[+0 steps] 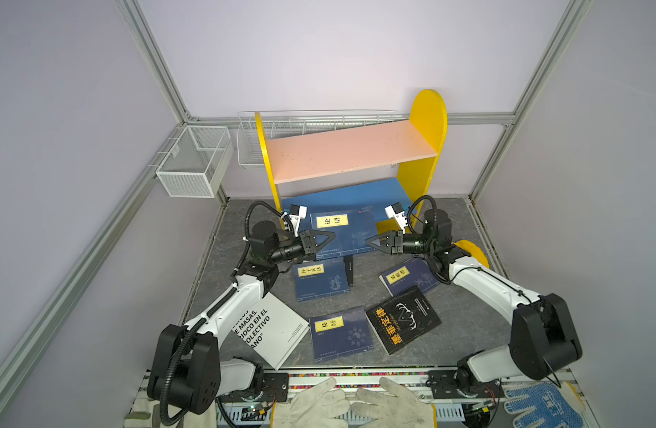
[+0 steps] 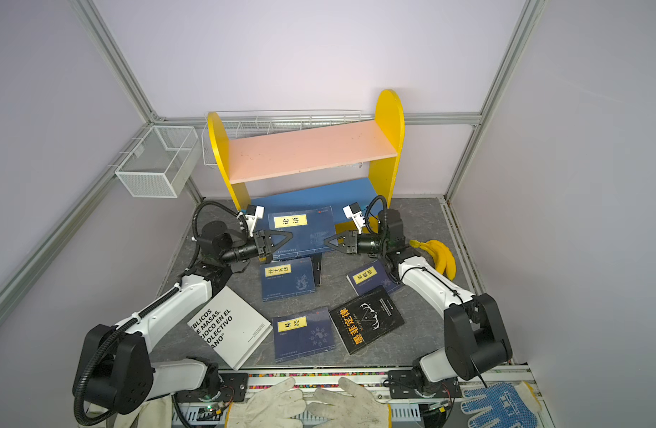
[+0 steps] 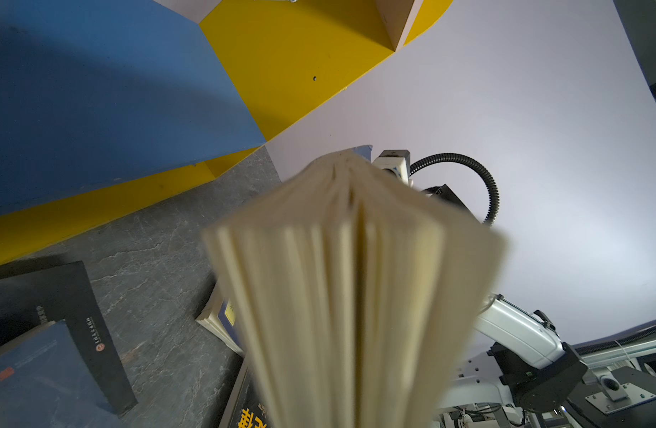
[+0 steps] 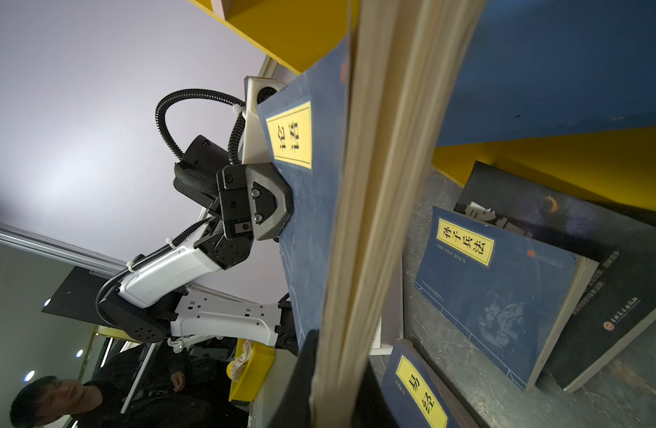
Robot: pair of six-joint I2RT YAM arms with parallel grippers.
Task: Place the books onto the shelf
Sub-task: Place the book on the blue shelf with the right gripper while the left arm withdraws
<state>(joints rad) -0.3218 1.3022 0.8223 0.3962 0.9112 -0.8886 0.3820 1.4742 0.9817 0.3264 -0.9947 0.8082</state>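
A navy book with a yellow label [image 1: 343, 231] hangs tilted in front of the shelf's blue lower board [image 1: 356, 192]. My left gripper [image 1: 330, 237] is shut on its left edge and my right gripper [image 1: 369, 240] on its right edge. In the right wrist view black fingers [image 4: 304, 370] flank its pages [image 4: 374, 222]. Its page edges [image 3: 356, 278] fill the left wrist view and hide those jaws. On the table lie three navy books [image 1: 320, 278] [image 1: 409, 276] [image 1: 339, 333], a black book [image 1: 402, 318], another black one [image 1: 348, 268] and a white book [image 1: 272, 331]. The pink upper board [image 1: 352, 148] is bare.
Two white wire baskets [image 1: 194, 159] [image 1: 248, 144] hang on the back left frame. Bananas [image 2: 441, 255] lie by the right arm. White gloves [image 1: 352, 404] and a blue glove [image 1: 541, 404] rest at the front edge.
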